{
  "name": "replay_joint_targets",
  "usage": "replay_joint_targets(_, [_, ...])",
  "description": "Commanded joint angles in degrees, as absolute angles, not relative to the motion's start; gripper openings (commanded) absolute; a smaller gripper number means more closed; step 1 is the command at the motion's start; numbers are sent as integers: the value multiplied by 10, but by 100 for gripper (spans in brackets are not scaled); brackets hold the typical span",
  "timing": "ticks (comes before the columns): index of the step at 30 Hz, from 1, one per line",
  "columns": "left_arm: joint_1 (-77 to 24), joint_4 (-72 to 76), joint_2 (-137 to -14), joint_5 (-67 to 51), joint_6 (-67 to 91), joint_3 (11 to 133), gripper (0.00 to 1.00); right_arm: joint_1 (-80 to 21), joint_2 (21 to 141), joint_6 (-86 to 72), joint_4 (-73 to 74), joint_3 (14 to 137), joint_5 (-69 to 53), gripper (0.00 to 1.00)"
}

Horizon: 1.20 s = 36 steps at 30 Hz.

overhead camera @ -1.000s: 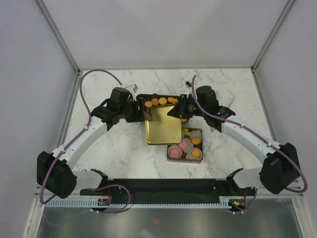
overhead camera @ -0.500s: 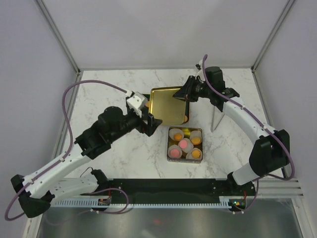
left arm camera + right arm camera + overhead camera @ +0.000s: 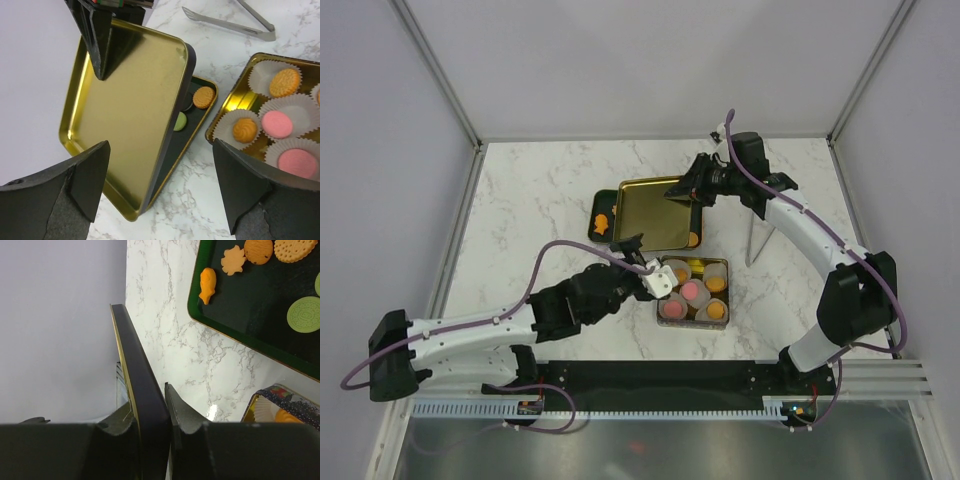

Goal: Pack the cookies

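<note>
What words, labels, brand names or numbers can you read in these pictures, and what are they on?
None: no readable text in any view.
The gold lid, tin and tongs show no lettering.
The cookies have stamped patterns, too small to read as words.

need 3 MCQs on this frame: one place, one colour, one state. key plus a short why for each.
1. Where do the tongs lie?
A on the table, right of the lid
B inside a paper cup
C on top of the lid

2. What colour is the fish-shaped cookie?
A green
B pink
C orange

3. What is the right gripper doing?
A hanging open
B shut on the lid's edge
C gripping a cookie

Key:
1 A: the top view shows them on bare marble beside the lid.
2 C: it is plainly orange in the right wrist view.
3 B: its fingers pinch the lid's rim from both sides.
</note>
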<state>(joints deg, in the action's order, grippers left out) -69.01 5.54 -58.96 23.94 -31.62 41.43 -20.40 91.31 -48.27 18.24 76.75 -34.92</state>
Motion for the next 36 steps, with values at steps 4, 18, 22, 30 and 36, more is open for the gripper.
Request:
replay_joint_targets(4, [-697, 290, -643, 308, -512, 375, 91, -202, 887, -507, 169, 780, -364, 0])
replay_joint_targets(18, [-692, 593, -757, 375, -685, 369, 56, -201, 860, -521, 169, 749, -357, 0])
replay_joint_targets(22, [-692, 581, -754, 367, -687, 367, 41, -200, 858, -518, 169, 742, -352, 0])
replay_joint_targets(30, [-691, 467, -736, 374, -596, 408, 2, -200, 850, -492, 170, 747, -328, 39])
replay_joint_targets(36, [-683, 202, -714, 317, -378, 494, 2, -200, 807, -418, 180, 772, -238, 72])
